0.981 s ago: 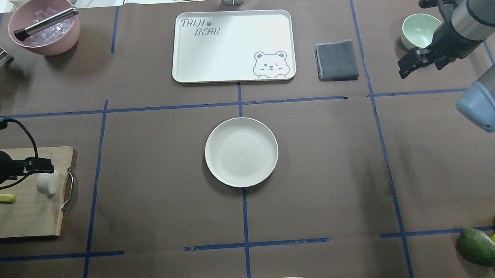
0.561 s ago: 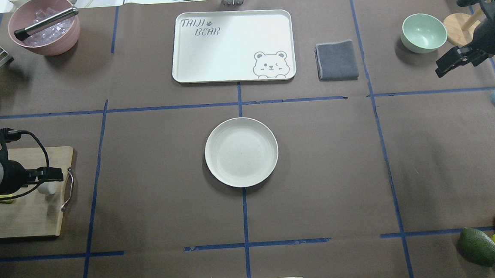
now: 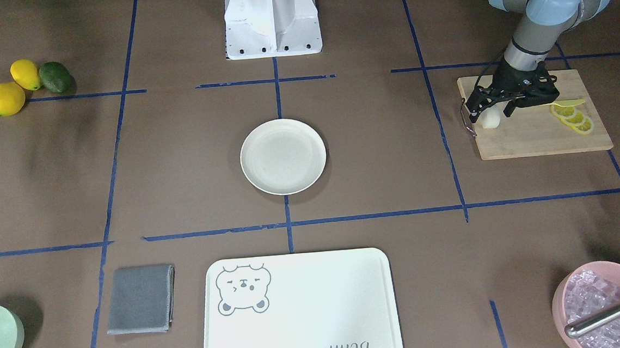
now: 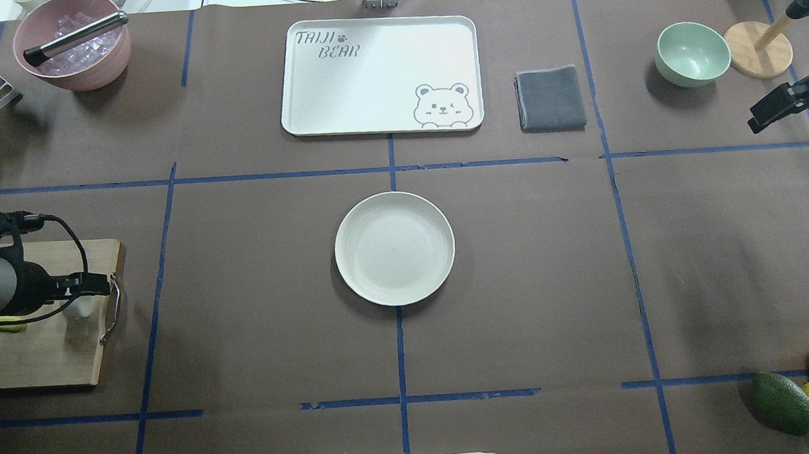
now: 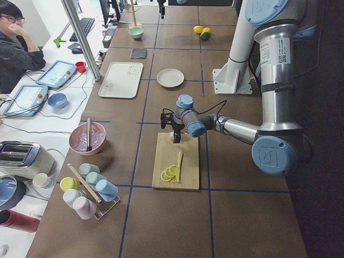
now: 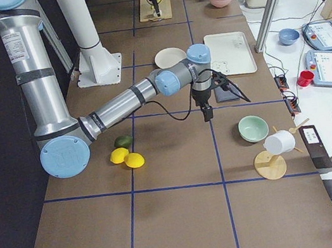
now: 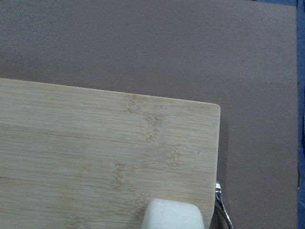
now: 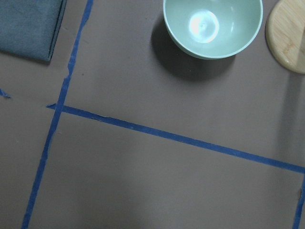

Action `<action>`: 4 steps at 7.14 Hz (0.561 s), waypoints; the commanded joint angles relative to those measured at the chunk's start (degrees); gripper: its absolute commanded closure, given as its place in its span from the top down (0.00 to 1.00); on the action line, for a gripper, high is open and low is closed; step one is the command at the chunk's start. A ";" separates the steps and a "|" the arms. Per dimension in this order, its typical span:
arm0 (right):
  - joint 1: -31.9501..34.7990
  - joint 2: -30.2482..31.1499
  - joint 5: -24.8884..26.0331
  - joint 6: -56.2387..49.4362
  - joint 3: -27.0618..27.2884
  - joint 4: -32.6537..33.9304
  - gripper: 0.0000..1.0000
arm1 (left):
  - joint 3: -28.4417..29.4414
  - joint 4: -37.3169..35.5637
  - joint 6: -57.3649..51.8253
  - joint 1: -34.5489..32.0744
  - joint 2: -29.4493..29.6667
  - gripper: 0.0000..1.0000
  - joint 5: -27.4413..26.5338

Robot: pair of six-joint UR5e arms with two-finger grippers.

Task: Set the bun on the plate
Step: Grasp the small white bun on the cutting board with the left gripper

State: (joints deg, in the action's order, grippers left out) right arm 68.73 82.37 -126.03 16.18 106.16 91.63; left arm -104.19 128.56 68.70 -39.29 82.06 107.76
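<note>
The bun (image 3: 490, 120) lies on the board (image 3: 537, 141), at the end nearest the plate (image 3: 282, 157) and well apart from it. The left gripper (image 3: 490, 111) hangs just over the bun. Its jaws seem open, one finger on each side, and they hold nothing yet.

I judge the step in hand to be the grasp. To do it well, the gripper should go lower until the fingers reach the middle of the bun, and close softly, because the bun looks soft and could be squashed. The wire handle (image 7: 220, 210) is just beside the bun, so the fingers must not catch it.

The right gripper (image 4: 783, 107) is far off. I cannot tell if it is open.
</note>
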 commanded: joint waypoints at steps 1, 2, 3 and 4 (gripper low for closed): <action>0.09 0.25 0.00 -0.01 0.01 -0.05 1.00 | -0.31 -0.06 -0.14 0.00 -0.23 0.96 0.09; 0.09 0.16 0.00 -0.01 0.01 -0.05 1.00 | -0.57 -0.15 -0.15 0.09 -0.50 0.95 0.09; 0.09 0.24 0.08 -0.01 0.01 -0.05 1.00 | -1.01 -0.15 -0.15 0.09 -0.59 0.95 0.09; 0.01 0.16 0.08 -0.01 0.01 -0.05 1.00 | -1.10 -0.15 -0.15 0.09 -0.67 0.94 0.17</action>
State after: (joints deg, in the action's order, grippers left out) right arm 68.80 82.58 -125.98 16.17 106.17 91.58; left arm -105.05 128.42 68.56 -39.22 81.52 107.86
